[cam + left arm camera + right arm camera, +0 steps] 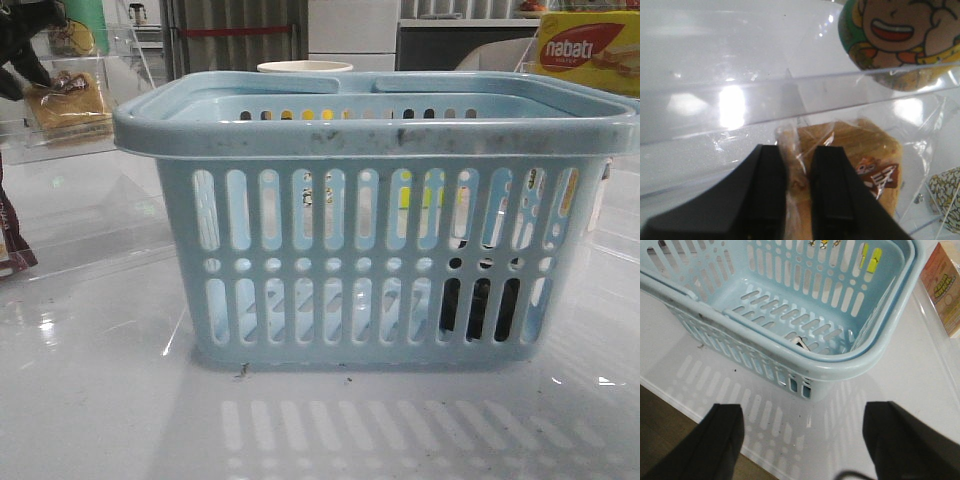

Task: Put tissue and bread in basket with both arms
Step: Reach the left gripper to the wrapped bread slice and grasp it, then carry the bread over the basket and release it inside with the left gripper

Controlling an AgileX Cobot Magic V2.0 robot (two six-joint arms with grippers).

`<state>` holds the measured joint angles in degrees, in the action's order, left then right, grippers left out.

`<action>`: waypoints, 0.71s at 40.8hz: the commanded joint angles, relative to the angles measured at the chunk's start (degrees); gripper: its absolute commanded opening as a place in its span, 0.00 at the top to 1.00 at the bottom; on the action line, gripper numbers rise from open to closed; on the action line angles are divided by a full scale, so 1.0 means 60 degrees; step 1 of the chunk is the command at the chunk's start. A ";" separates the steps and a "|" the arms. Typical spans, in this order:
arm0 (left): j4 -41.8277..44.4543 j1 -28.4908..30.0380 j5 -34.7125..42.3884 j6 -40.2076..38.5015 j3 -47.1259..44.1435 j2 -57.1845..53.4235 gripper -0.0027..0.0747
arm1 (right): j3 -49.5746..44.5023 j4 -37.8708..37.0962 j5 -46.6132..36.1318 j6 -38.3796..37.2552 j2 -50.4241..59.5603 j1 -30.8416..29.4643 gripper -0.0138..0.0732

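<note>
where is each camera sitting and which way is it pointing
Front: faces forward over the table at the basket; left gripper far left on the bread.
Left wrist: looks past its fingers, shut on the bread.
Right wrist: above the basket, open fingers showing.
Shared: front and right wrist both show the basket.

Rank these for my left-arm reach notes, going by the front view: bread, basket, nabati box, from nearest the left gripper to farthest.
1. bread, far left, in the left gripper.
2. basket, centre.
3. nabati box, far right, at the back.
</note>
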<state>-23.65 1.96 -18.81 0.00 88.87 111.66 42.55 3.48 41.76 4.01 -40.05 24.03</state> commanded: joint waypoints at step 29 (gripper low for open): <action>-0.0183 -0.1119 -0.3650 0.1888 0.1704 -0.3451 0.85 | 0.0249 -0.0047 -0.0615 0.0057 0.0039 -0.0009 0.16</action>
<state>-23.09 -2.12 -41.31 6.83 96.91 96.28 42.55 3.48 41.76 4.01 -40.05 24.03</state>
